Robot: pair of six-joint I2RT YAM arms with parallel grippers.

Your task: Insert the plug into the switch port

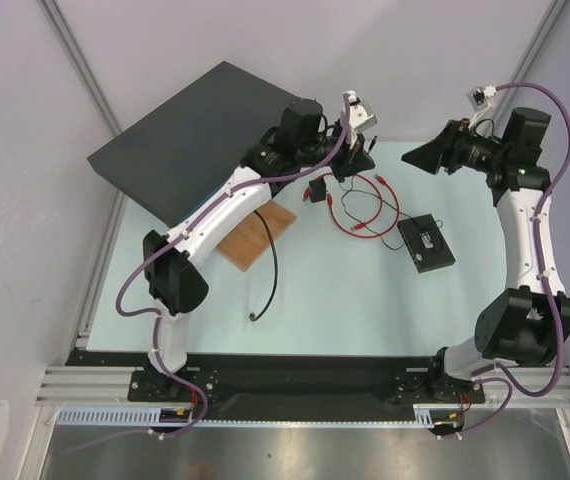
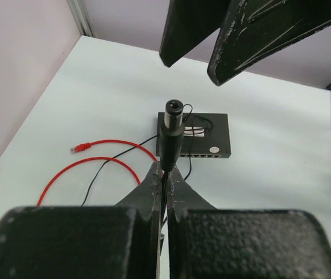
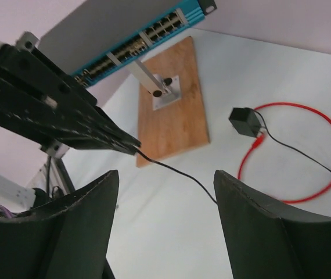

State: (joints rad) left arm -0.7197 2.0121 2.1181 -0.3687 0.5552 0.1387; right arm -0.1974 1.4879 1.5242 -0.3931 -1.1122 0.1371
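Left claw (image 2: 164, 171) is clenched on a black barrel connector (image 2: 171, 128), which stands up out of its tips; right claw (image 3: 164, 177) is released, fingers spread wide, grasping nothing. The left arm reaches forward and rightward over the wooden board (image 1: 255, 238); the right arm rises with its elbow bent and its wrist turned left, so the two claws face each other above the far part of the desk (image 1: 365, 300), near but apart. The plug (image 2: 79, 148) is the barrel connector in the left claw, at the end of a thin black cable, well apart from the switch box (image 2: 194, 131); the switch port (image 2: 203, 153) sits in the row of sockets along the edge facing the left wrist camera; a rack unit (image 1: 195, 130) with a blue front stands at far left; pale lilac walls surround the desk.
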